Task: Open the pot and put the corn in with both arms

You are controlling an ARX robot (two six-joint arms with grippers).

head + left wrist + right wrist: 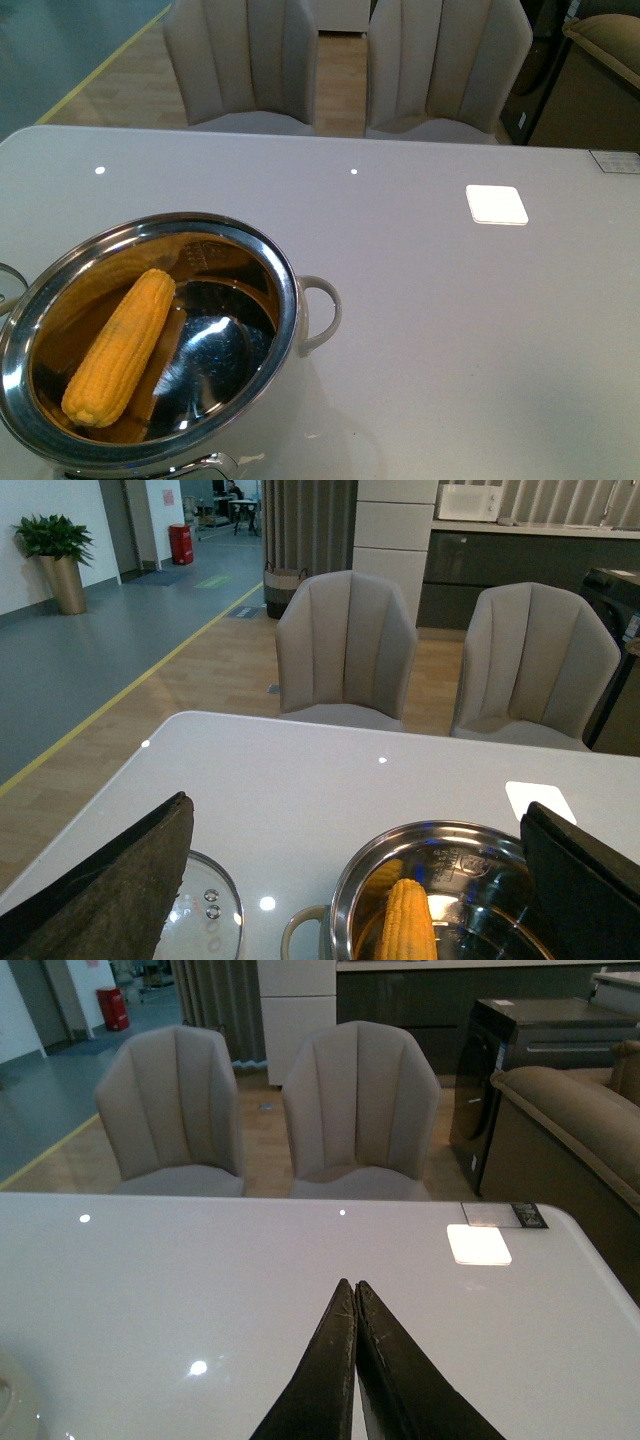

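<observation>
The shiny steel pot [288, 300] stands uncovered at the near left of the white table, with the yellow corn [120, 345] lying inside it. In the left wrist view the pot [345, 895] and corn [407, 925] lie below my left gripper [355, 825], which is open and empty, jaws wide apart above the pot. The glass lid [205, 910] lies flat on the table beside the pot. My right gripper [353, 1288] is shut and empty over bare table. Neither arm shows in the front view.
A white square patch [496, 204] lies on the table at the far right, also in the right wrist view [478, 1244]. Two grey chairs [240, 60] stand behind the table's far edge. A dark cabinet and sofa [560, 1110] are at the right.
</observation>
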